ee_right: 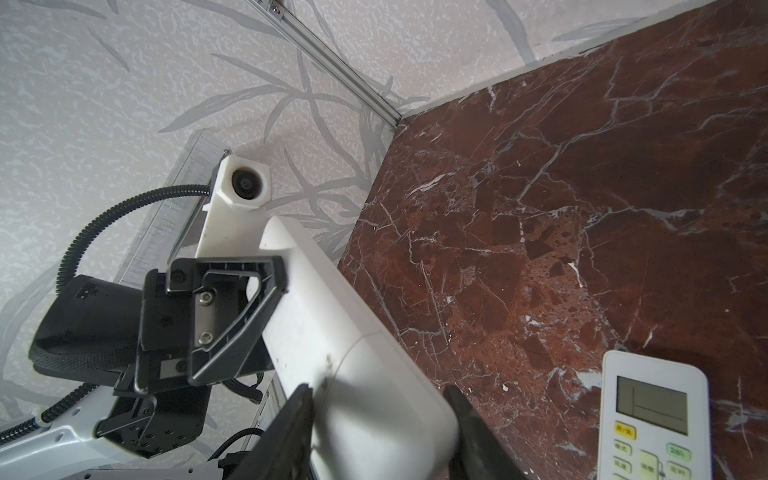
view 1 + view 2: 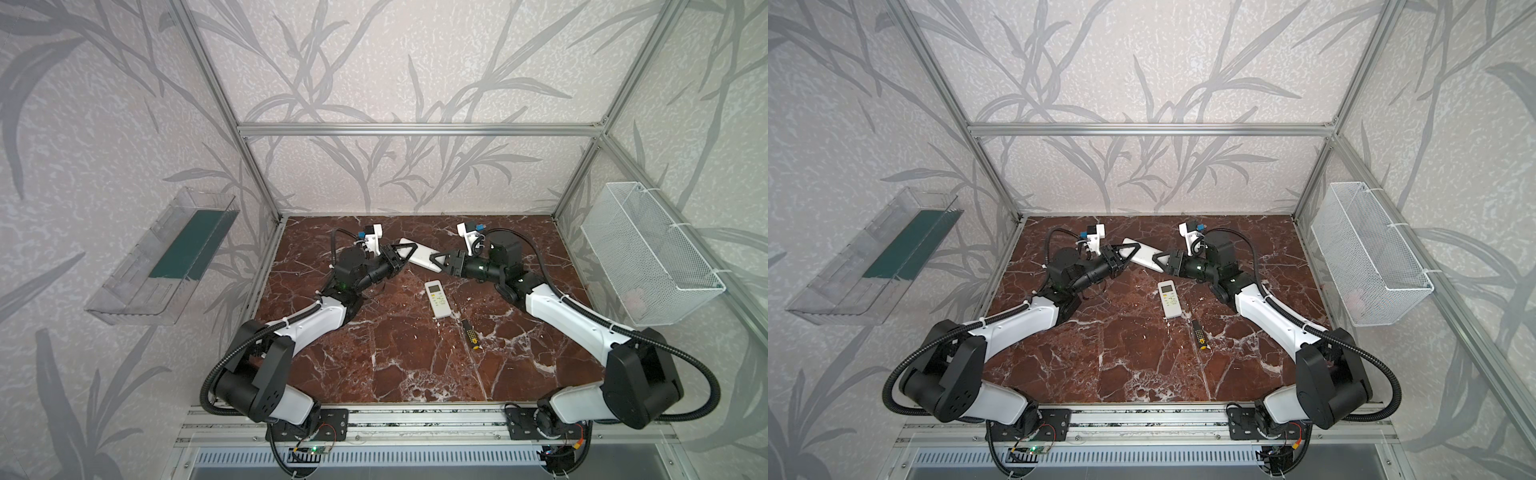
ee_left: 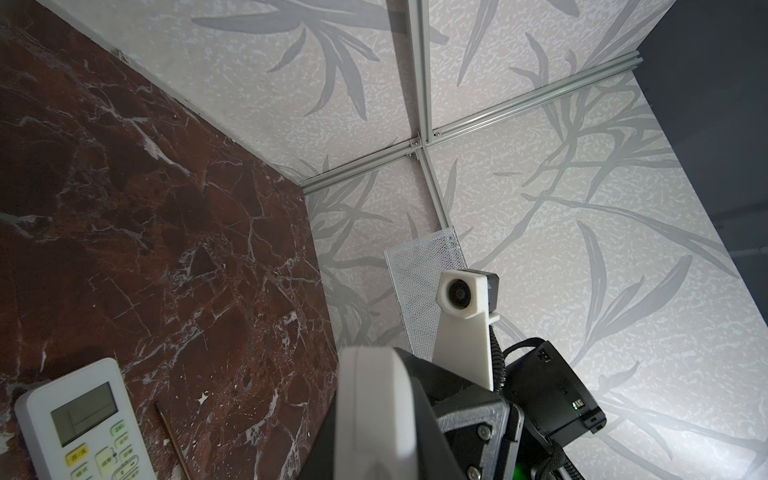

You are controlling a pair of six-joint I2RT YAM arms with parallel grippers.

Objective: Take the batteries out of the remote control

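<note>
White remote point(image 2: 424, 255) aloft | our arms angle inward | left gripper point(image 2: 411, 251) nearly closed, pinching one end | right gripper point(image 2: 434, 261) half-wide around opposite end; we cannot tell if gripping

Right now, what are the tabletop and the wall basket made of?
Tabletop: red-brown marble or a marble-look sheet, white-veined, slightly glossy. Basket: probably white-coated metal mesh, judging by its fine see-through grid and wire rim.

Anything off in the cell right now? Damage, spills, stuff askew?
Nothing spilled or damaged. The white remote spans slantwise between the left gripper and right gripper at the rear; the second remote and screwdriver lie flat side by side mid-table.
</note>
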